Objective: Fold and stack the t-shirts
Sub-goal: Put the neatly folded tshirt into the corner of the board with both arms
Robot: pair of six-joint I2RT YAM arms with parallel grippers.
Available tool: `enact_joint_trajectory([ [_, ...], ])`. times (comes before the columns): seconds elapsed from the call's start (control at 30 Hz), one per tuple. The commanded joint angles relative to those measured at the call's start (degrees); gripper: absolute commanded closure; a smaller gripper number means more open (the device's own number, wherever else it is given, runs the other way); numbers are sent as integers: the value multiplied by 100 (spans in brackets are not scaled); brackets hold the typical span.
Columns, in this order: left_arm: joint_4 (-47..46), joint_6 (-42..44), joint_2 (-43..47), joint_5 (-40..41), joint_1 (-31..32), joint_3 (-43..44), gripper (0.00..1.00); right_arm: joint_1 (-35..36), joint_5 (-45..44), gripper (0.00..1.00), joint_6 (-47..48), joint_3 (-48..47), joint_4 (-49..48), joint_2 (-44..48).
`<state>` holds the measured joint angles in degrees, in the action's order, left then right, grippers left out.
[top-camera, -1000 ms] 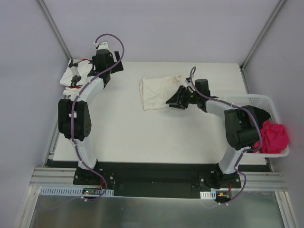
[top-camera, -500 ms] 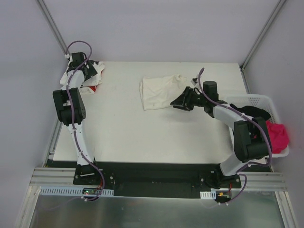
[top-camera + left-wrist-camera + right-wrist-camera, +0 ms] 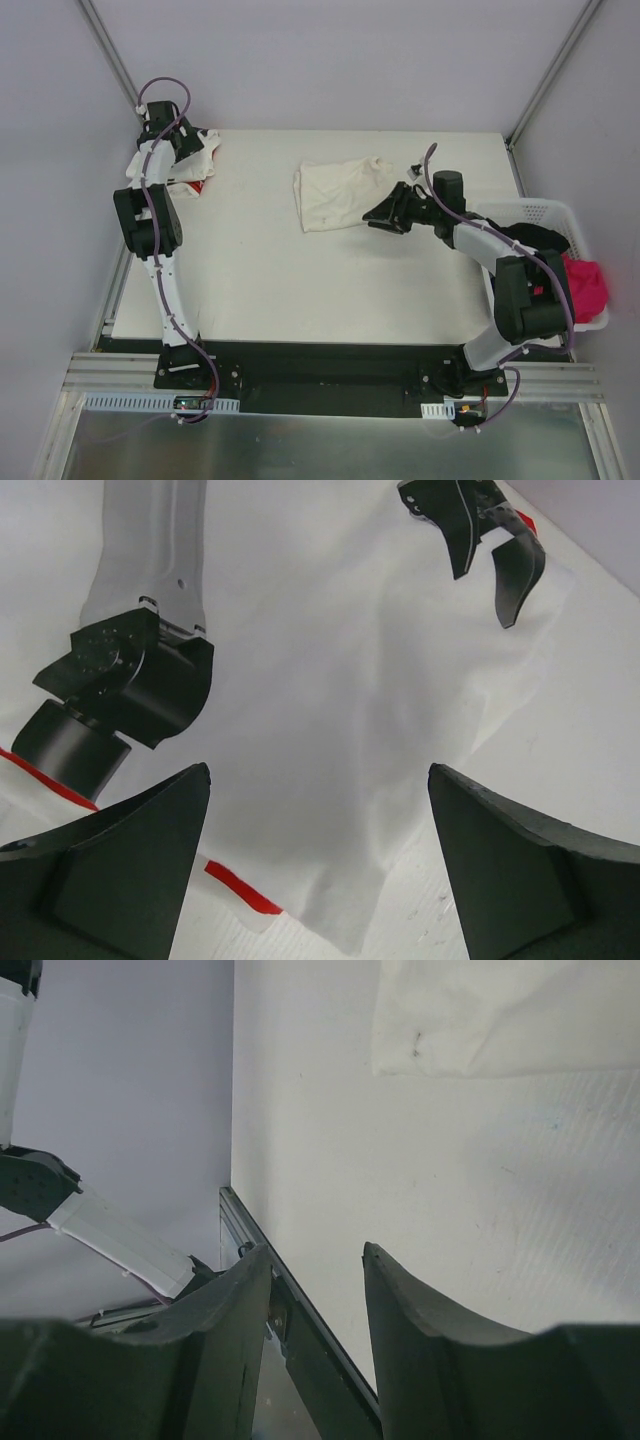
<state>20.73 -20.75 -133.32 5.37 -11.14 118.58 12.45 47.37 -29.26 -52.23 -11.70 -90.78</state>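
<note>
The table (image 3: 300, 290) is seen as plain white. A cream-white t-shirt (image 3: 335, 192) is shown plain, without any print. The printed t-shirt (image 3: 207, 150) is shown white, marked with black star-like shapes and red strips. The basket (image 3: 530, 210) is seen as white, patterned with rows of small holes; a bright pink cloth (image 3: 585, 285) and a black item (image 3: 532, 238) are seen in it. The left arm (image 3: 150, 225) and the right arm (image 3: 525, 300) are finished in 2 colours, black and white, with purple cables
</note>
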Motion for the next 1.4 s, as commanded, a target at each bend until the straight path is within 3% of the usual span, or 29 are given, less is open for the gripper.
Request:
enact_joint_trajectory([
  [0.0,308,142,-299,-114,-126,603,10,-172,255,55,-150,-271,-157,368],
  [0.37,19,677,-915,-528,-178,1228,11,-331,342,56,-282,-349,-157,307],
  [1.0,2583,660,-924,-739,-126,1079,14,-779,457,56,-906,-367,-412,719],
  [1.37,2823,950,-494,-300,708,315,14,-893,466,56,-1196,-209,-640,966],
])
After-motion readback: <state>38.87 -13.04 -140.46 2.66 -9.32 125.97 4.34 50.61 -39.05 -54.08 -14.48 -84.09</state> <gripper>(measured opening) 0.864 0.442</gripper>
